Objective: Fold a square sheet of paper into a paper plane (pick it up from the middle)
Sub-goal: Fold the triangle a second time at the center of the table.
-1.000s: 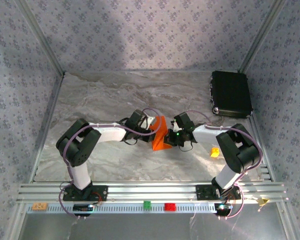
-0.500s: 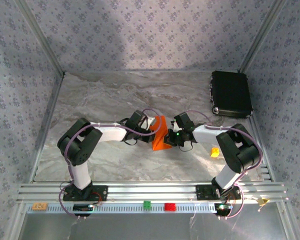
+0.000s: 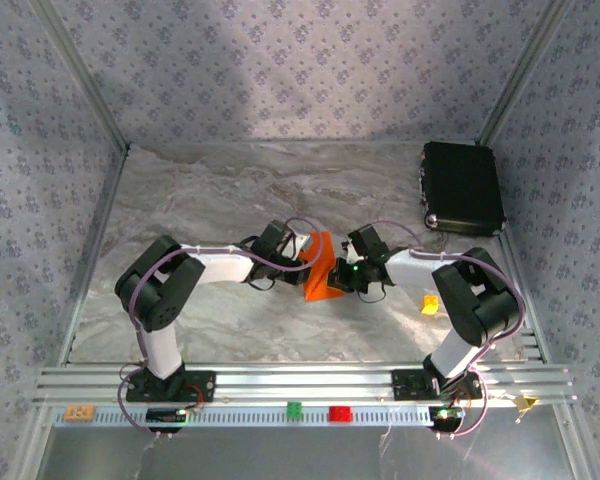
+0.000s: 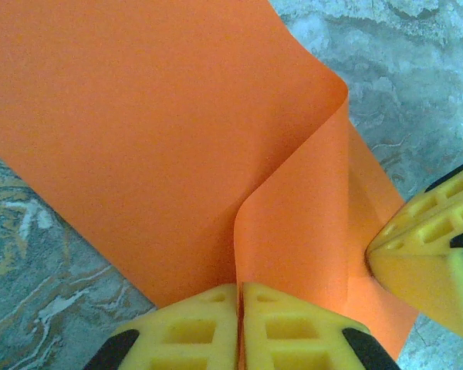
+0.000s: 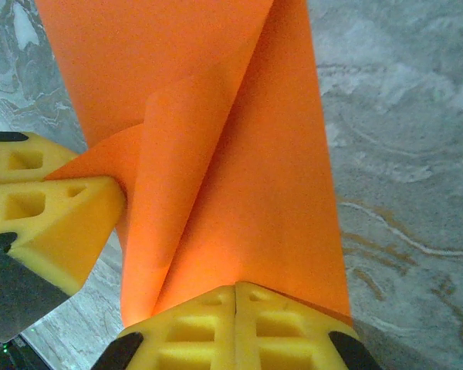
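1. The orange sheet of paper (image 3: 321, 268) stands between the two arms over the middle of the table (image 3: 210, 190). It is bent into a loose upright fold, and the bend is soft and rounded, not a pressed crease.
2. My left gripper (image 4: 239, 327) is pinched tight on the near edge of the sheet, its fingers meeting with just paper between them. My right gripper (image 5: 235, 324) is shut and presses on the sheet from the opposite side.
3. Both grippers sit close together on thin paper. If I draw the arms apart or twist one wrist, I expect the sheet to tear at the pinch or slip out of my left grip.
4. In the right wrist view the layers overlap at an angle. Pressing down now would probably set the crease off-centre and leave the plane lopsided.
5. Each gripper's fingers sit just beside the other's, against the paper. A small misjudged move could knock them together or crumple the fold.
6. From overhead I cannot tell whether the sheet's lower edge touches the table. If it does, dragging it sideways could buckle it.
7. The black box (image 3: 463, 187) and the small yellow block (image 3: 430, 304) lie well off to the right, so I see little risk from them.
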Controlling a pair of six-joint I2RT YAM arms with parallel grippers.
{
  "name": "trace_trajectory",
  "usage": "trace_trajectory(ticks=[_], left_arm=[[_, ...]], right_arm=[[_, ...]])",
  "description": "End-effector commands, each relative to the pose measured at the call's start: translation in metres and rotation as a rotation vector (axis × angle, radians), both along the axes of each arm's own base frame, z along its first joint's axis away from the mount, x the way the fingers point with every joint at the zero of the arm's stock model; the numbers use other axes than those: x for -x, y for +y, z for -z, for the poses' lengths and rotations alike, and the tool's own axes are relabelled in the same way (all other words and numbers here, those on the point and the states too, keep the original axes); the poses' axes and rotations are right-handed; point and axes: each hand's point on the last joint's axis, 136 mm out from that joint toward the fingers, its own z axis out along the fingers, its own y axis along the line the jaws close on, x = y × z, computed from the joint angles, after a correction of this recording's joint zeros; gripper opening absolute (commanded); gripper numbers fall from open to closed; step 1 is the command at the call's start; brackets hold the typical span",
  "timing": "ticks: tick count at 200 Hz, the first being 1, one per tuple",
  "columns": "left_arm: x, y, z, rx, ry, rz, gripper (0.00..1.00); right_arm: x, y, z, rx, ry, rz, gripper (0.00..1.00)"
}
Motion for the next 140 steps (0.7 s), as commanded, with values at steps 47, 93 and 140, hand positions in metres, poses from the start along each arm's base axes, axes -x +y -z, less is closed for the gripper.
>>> trace_trajectory(ticks=[47,93,140], left_arm=[[-0.004,-0.004,0.011,-0.013,0.017,0.018,0.07],[-0.002,-0.003,0.014,-0.008,0.028,0.019,0.05],[-0.001,-0.003,0.013,-0.006,0.029,0.023,0.05]], right_arm=[[0.010,-0.012,0.010,0.055,0.042,0.007,0.01],[0.010,-0.013,0.008,0.056,0.039,0.010,0.01],[0.008,-0.014,0.007,0.053,0.035,0.012,0.01]])
